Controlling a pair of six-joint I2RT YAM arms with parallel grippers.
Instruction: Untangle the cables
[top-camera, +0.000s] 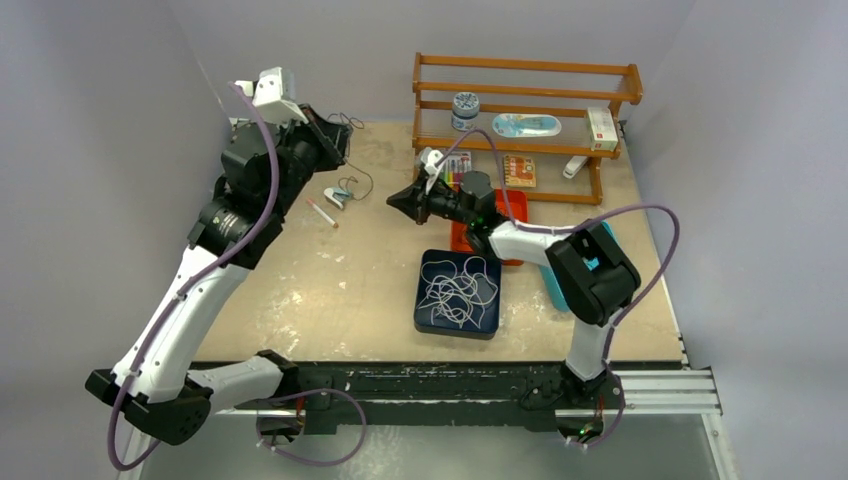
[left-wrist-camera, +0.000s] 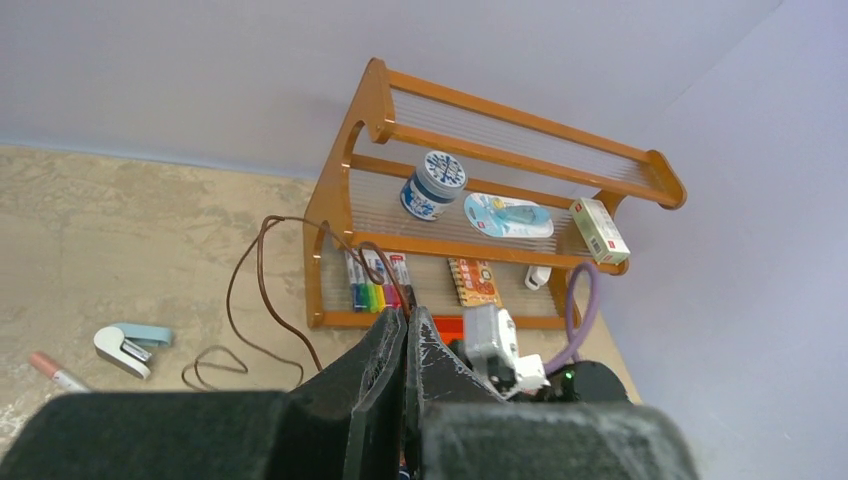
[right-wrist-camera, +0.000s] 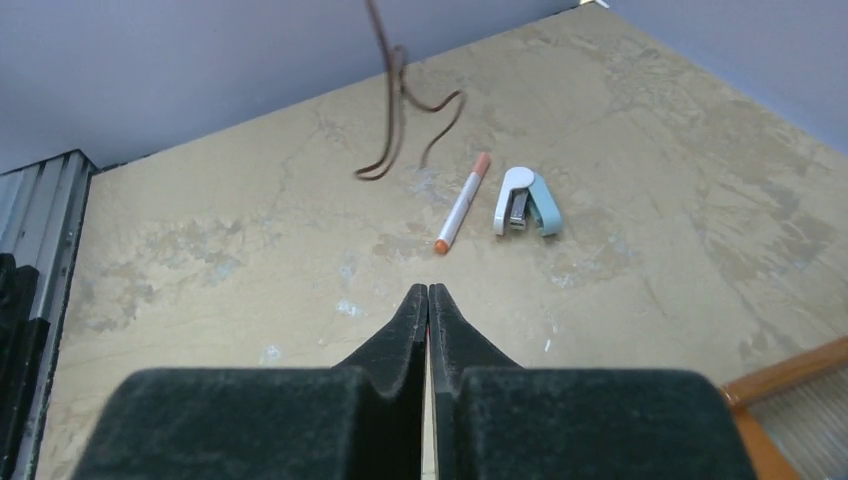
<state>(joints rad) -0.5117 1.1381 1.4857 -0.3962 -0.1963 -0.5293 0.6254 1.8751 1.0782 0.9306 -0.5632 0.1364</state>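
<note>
Over the table (top-camera: 330, 290), left hand (left-wrist-camera: 407, 312) clamps a brown cable (left-wrist-camera: 230, 295) hanging down lengthwise; right hand (right-wrist-camera: 428, 292) closed, empty.

left fingers (left-wrist-camera: 385, 352), right fingers (right-wrist-camera: 405, 332) closed

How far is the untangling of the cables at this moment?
One brown cable is already out of the dark tray. In hand: the shut left end effector holds it up; the right end effector is shut, apparently on nothing. Left: the pale cables lie tangled in that tray.
</note>
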